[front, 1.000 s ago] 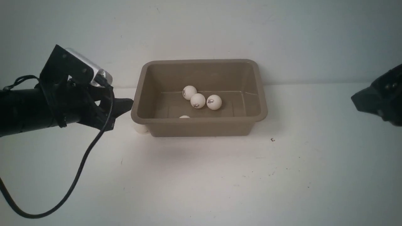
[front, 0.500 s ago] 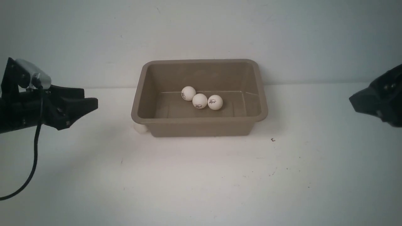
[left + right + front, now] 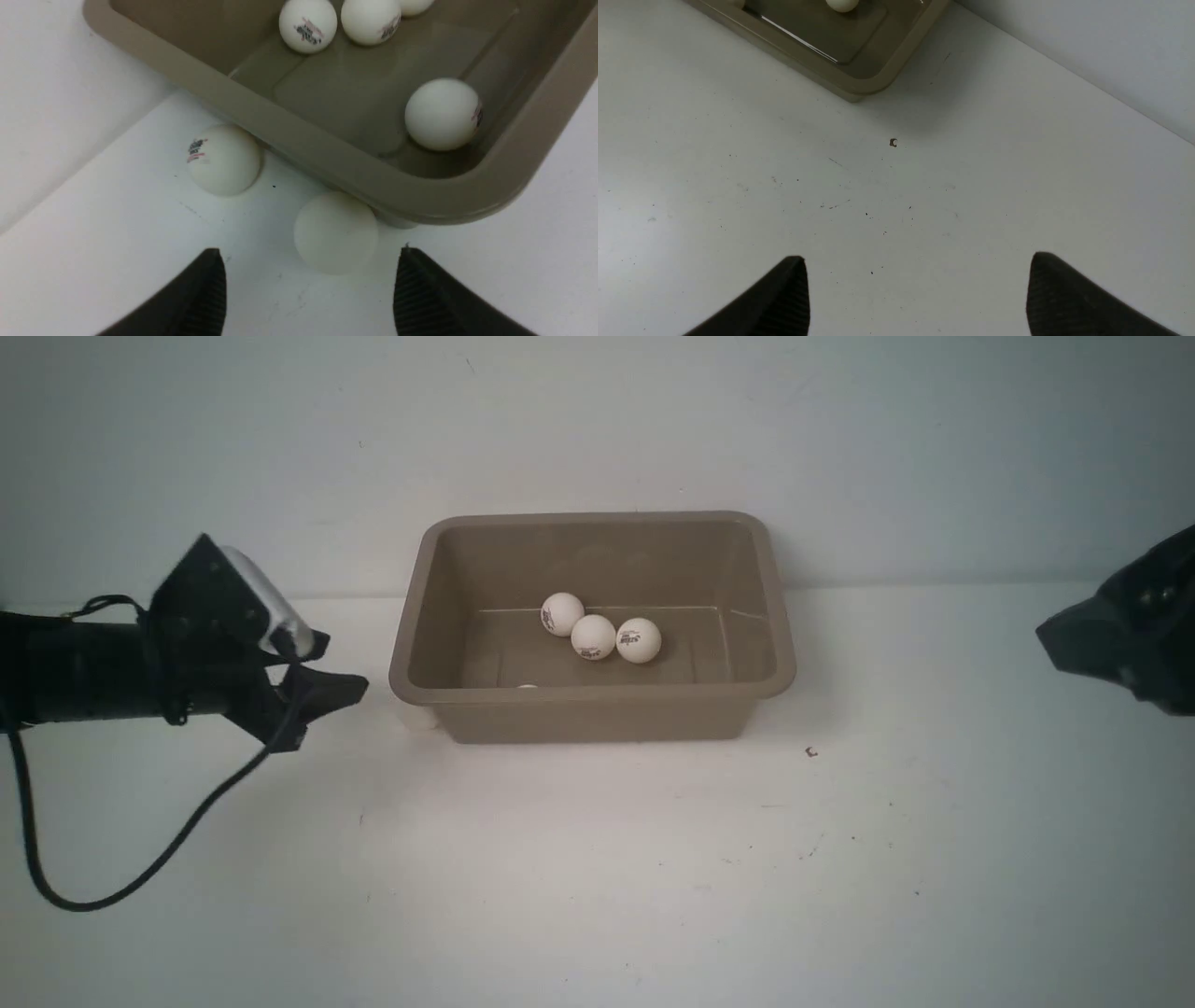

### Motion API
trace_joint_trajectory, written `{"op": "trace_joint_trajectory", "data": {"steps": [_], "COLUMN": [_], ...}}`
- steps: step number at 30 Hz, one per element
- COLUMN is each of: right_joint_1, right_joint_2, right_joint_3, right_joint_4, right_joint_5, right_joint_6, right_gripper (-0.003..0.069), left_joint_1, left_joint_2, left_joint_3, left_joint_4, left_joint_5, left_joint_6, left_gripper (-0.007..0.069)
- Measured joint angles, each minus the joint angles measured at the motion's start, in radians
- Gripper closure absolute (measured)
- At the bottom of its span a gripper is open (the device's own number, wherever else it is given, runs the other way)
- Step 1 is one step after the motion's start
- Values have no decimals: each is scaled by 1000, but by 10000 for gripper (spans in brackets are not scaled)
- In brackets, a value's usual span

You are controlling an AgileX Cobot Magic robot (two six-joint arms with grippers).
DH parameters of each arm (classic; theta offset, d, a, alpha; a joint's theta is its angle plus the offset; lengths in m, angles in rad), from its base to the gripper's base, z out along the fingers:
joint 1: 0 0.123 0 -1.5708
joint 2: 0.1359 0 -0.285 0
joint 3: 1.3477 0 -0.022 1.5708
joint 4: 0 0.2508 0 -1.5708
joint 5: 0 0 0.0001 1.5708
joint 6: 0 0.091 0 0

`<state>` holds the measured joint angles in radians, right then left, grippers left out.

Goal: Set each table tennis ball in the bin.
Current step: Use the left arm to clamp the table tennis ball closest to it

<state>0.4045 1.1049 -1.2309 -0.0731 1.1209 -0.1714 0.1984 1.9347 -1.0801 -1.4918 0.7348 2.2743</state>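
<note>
The taupe bin (image 3: 597, 719) stands at the table's middle back. Three white table tennis balls (image 3: 594, 637) lie together on its floor, and a fourth (image 3: 527, 687) peeks over the front wall. In the left wrist view, two more lie on the table against the bin's (image 3: 327, 163) outer left corner: a plain ball (image 3: 335, 232) and a ball with a logo (image 3: 224, 159). My left gripper (image 3: 310, 252) is open, and the plain ball is just ahead of its fingertips, untouched. My right gripper (image 3: 917, 259) is open over bare table at the far right (image 3: 1050, 635).
The white wall rises right behind the bin. A small dark speck (image 3: 810, 751) lies on the table off the bin's front right corner. The left arm's black cable (image 3: 140, 877) loops down over the table at the left.
My left arm drew back to the left, then came forward again, lower, towards the bin's front left corner. The ball by the bin's front wall shifted left. The right arm stayed put.
</note>
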Motion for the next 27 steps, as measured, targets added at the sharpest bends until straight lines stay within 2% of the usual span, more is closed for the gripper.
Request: {"op": "trace_joint_trajectory", "data": {"steps": [8, 16, 27], "right_joint_1": [0, 0, 0], "right_joint_2": [0, 0, 0], "right_joint_3": [0, 0, 0], "right_joint_4": [10, 21, 22], "right_joint_5": [0, 1, 1], "right_joint_6": [-4, -4, -4], "right_gripper": [92, 92, 92], "left_joint_1": [-18, -20, -40], "left_joint_2": [61, 131, 195], "left_joint_3": [0, 0, -55], "left_joint_4": [-18, -187, -205], "left_joint_5": [-7, 27, 75], "left_joint_6": [84, 241, 244], "left_gripper": [188, 188, 188]}}
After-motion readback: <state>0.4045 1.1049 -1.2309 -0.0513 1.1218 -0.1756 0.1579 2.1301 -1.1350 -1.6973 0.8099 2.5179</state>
